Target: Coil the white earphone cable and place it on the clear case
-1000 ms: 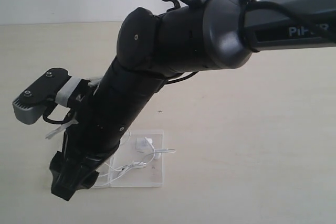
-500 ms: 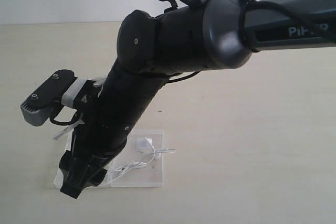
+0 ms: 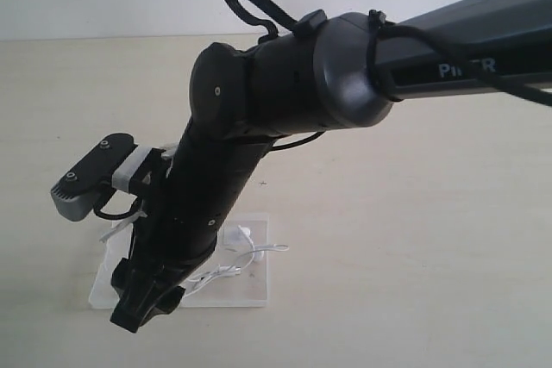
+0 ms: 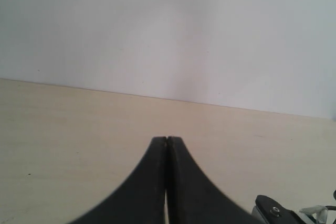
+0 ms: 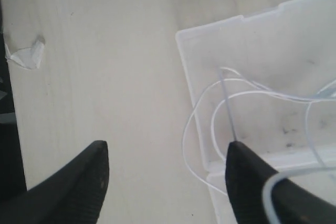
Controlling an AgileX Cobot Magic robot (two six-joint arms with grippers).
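While your right arm (image 3: 259, 109) reaches in from 2 o'clock and slants down toward 7 o'clock in the exterior view, the right gripper (image 3: 142, 308) hangs low over the case (image 3: 250, 290), which lies flat on the pale surface (image 3: 414, 239) at 7 o'clock from the frame's centre. The cable (image 3: 250, 256) sits loosely bunched on the case, at 2 o'clock from the gripper, with one earbud (image 3: 239, 233) resting near the case's 12 o'clock edge and one end poking past the rim toward 3 o'clock. A grey wrist camera (image 3: 86, 183) juts from the arm toward 9 o'clock. The arm hides the case's 9 o'clock half from the exterior camera, so you cannot see from there how much cable lies under it.

Seen from your right wrist, the gripper is released: its two dark fingers (image 5: 241, 177) stand wide apart with nothing clamped between them. Thin loops of cable lie inside the case below, and one loop spills over the case's rim onto the bare surface, between the fingers. A blurred pale strand crosses in front of one finger; whether it rests on that finger cannot be told. A small white scrap (image 5: 25, 56) lies on the surface, well apart from the case.

Your left gripper (image 4: 166, 142) is clenched, its black jaws pressed together, and it points across the surface toward a plain white wall (image 4: 168, 35).
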